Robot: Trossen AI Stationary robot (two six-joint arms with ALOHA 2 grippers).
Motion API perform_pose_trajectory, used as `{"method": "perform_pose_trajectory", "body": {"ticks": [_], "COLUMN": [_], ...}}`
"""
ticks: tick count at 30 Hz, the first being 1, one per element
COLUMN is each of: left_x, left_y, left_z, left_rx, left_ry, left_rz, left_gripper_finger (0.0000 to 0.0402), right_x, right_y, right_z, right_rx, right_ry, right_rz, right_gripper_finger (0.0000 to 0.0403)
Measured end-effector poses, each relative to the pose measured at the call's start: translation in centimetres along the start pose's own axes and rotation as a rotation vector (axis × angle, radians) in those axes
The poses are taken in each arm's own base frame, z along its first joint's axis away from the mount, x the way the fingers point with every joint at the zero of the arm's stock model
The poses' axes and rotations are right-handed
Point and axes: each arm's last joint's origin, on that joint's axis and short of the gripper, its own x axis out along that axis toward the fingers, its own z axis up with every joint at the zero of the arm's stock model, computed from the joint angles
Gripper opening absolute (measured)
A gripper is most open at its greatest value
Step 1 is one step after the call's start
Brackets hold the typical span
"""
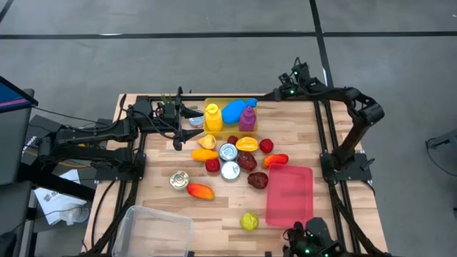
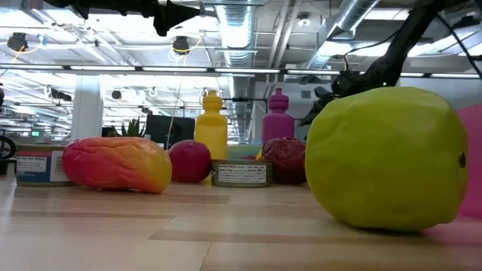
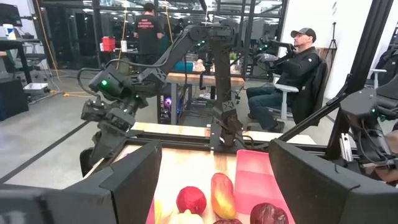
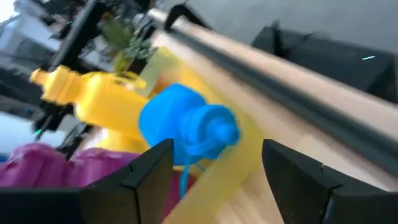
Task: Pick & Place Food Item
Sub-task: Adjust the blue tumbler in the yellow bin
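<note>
Yellow-green fruit [image 2: 388, 156] fills the low view's foreground; from above it sits alone near the table's [image 1: 228, 214] front edge, just left of the pink tray [image 1: 290, 195].

Big to small: wooden table, then clear bin [image 1: 153, 230] at front left, pink tray at front right, w/ nothing visible inside either. At the back, a yellow tray holds the yellow bottle [image 1: 213, 116], blue bottle [image 1: 234, 111] and purple bottle [image 1: 248, 118]. Mid-table is the food cluster — mango-like piece [image 1: 201, 190], tins [image 1: 179, 180], small red fruits [image 1: 265, 145].

Left hand [image 1: 177, 139] hangs at the back left beside the yellow bottle, fingers apart, nothing between them. Right hand [image 4: 214, 165] is up at the back edge, pointed at the blue bottle, fingers spread w/ nothing gripped.

Handling, as a guess: the food looks like hollow plastic — light, stiff, smooth, rounded, so apt to roll or squirt out of a pinch. Best taken across the widest middle, straight from above. Which item is meant — can't tell; the red fruit nearest the left hand seems likely.
</note>
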Motion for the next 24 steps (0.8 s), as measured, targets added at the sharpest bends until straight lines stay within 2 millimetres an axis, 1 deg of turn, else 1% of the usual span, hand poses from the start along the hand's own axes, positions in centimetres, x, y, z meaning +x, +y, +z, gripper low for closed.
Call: {"method": "perform_pose_trajectory", "body": {"ticks": [2, 6, 12, 15, 21, 24], "left_x": [0.0, 0.0, 0.0, 0.0, 0.0, 0.0], "left_y": [0.0, 0.0, 0.0, 0.0, 0.0, 0.0], "left_z": [0.0, 0.0, 0.0, 0.0, 0.0, 0.0], "left_rx": [0.000, -0.002, -0.008, -0.009, -0.011, -0.011], "left_ry": [0.000, 0.000, 0.000, 0.000, 0.000, 0.000], "left_rz": [0.000, 0.000, 0.000, 0.000, 0.000, 0.000], "left_gripper_finger": [0.0290, 0.0290, 0.0290, 0.0290, 0.0290, 0.0290], "right_x": [0.7, 1.8, 2.2, 2.2, 2.5, 2.8], "right_y": [0.0, 0.3, 0.2, 0.5, 0.6, 1.0], "right_z": [0.0, 1.1, 1.9, 2.2, 1.7, 0.9], "right_rx": [0.000, -0.018, -0.008, -0.011, 0.031, 0.056], "right_ry": [0.019, 0.031, 0.107, 0.112, 0.149, 0.203], "right_rz": [0.012, 0.028, -0.003, -0.004, -0.031, -0.041], "right_gripper_finger": [0.0237, 0.0231, 0.0226, 0.0227, 0.0228, 0.0228]}}
